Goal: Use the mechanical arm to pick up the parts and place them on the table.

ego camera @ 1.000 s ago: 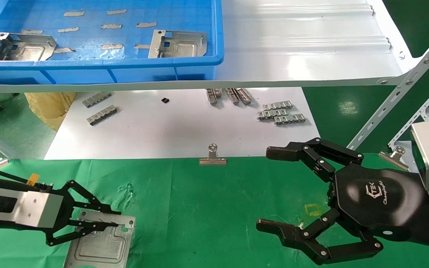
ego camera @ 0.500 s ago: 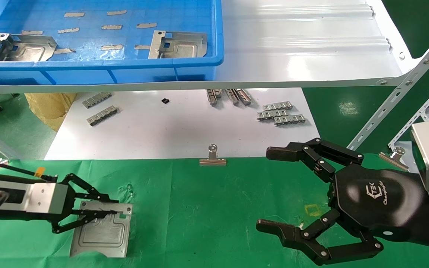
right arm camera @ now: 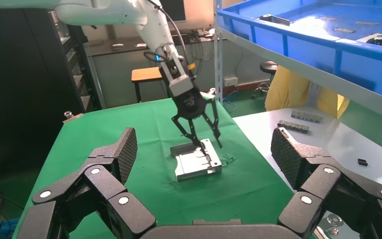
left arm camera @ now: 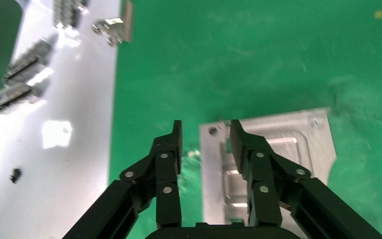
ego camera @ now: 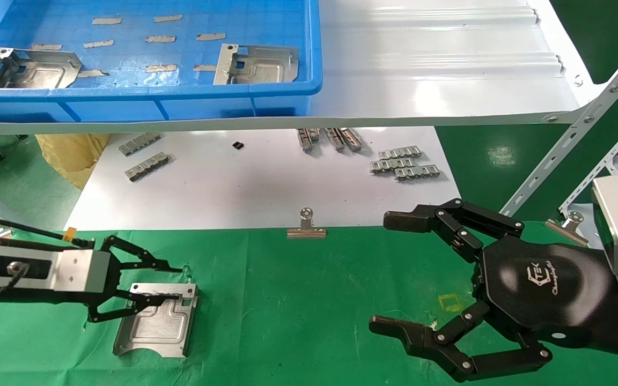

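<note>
One silver-grey part (ego camera: 154,328) lies flat on the green table (ego camera: 298,300) at the near left. My left gripper (ego camera: 173,282) is open just over its far end. One finger is above the plate and the other is beside its folded edge. In the left wrist view the left gripper (left arm camera: 206,132) has clear gaps round the part's edge (left arm camera: 283,144). The right wrist view also shows this part (right arm camera: 194,167). Two more parts (ego camera: 30,67) (ego camera: 258,63) lie in the blue bin (ego camera: 180,96). My right gripper (ego camera: 383,271) is open and empty above the cloth at the right.
The bin stands on a glossy white ribbed shelf (ego camera: 438,69). Below it a white board (ego camera: 255,187) holds small grey toothed strips (ego camera: 403,163). Binder clips (ego camera: 306,225) (ego camera: 567,222) sit at the board's edge and by a slanted metal rail (ego camera: 572,139).
The left gripper carried the part a little farther from the near edge. Its fingers, shut on the part's end earlier, have spread. The right arm has not moved.
</note>
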`<act>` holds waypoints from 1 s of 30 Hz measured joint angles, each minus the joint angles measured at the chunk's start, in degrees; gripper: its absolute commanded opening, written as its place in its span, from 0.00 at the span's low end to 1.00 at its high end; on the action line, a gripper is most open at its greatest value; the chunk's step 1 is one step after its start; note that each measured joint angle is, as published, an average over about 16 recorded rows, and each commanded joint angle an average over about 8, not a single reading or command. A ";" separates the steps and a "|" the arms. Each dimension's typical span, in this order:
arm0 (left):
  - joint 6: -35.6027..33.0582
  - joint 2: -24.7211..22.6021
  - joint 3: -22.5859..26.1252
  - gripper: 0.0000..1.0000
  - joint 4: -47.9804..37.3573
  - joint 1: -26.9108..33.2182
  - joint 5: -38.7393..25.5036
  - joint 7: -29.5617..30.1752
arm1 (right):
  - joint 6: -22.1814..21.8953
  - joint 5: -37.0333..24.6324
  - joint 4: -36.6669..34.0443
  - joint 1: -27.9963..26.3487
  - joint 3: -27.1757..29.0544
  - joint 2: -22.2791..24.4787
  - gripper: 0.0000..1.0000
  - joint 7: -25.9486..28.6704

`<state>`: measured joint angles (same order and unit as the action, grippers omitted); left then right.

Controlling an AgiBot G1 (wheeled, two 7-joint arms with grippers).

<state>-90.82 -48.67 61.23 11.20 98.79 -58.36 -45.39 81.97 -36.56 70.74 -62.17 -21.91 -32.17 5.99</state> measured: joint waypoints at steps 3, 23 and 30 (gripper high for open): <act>-0.40 0.79 -0.62 1.00 0.18 -0.48 2.39 2.91 | 0.00 0.00 0.00 0.00 0.00 0.00 1.00 0.00; -0.77 4.52 -4.50 1.00 3.89 -4.78 11.68 14.92 | -0.01 0.01 -0.01 0.01 0.01 0.01 1.00 0.00; -0.28 5.22 -7.79 1.00 8.66 -7.35 11.87 18.13 | -0.02 0.01 -0.01 0.01 0.01 0.01 1.00 0.00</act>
<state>-91.10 -43.46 53.44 19.86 91.44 -46.49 -27.26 81.96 -36.55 70.72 -62.15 -21.91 -32.16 5.99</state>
